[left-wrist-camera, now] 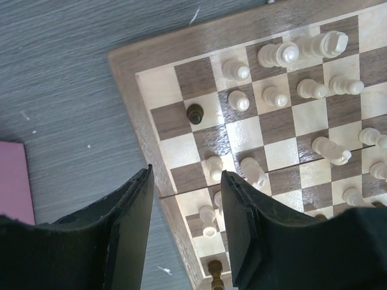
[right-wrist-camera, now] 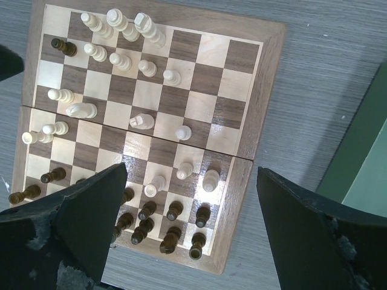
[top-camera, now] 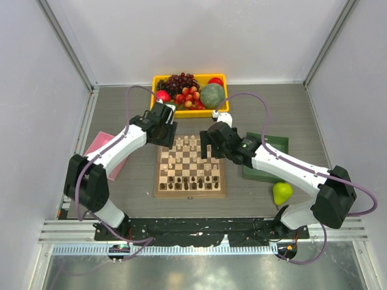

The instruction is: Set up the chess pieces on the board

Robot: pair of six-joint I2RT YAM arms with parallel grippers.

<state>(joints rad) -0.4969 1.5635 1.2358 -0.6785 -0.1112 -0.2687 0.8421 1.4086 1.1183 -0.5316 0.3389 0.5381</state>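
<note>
The board [top-camera: 190, 193] lies mid-table between my arms. Cream-white chess pieces [top-camera: 187, 145] stand and lie scattered over its far half, and dark brown ones [top-camera: 193, 179] fill the near rows. My left gripper [top-camera: 171, 136] hovers over the board's far-left corner. In the left wrist view it [left-wrist-camera: 184, 226] is open and empty above the board's edge [left-wrist-camera: 130, 84], with white pieces [left-wrist-camera: 275, 57] and one dark pawn [left-wrist-camera: 195, 113] beyond. My right gripper [top-camera: 211, 148] hangs over the far-right side; in its wrist view it [right-wrist-camera: 190, 223] is wide open above the dark pieces [right-wrist-camera: 172, 211].
A yellow tray [top-camera: 158, 80] of fruit stands behind the board. A green tray [top-camera: 269, 154] and a pear [top-camera: 282, 192] sit to the right, under my right arm. A pink tray [top-camera: 109, 154] lies to the left, beneath my left arm.
</note>
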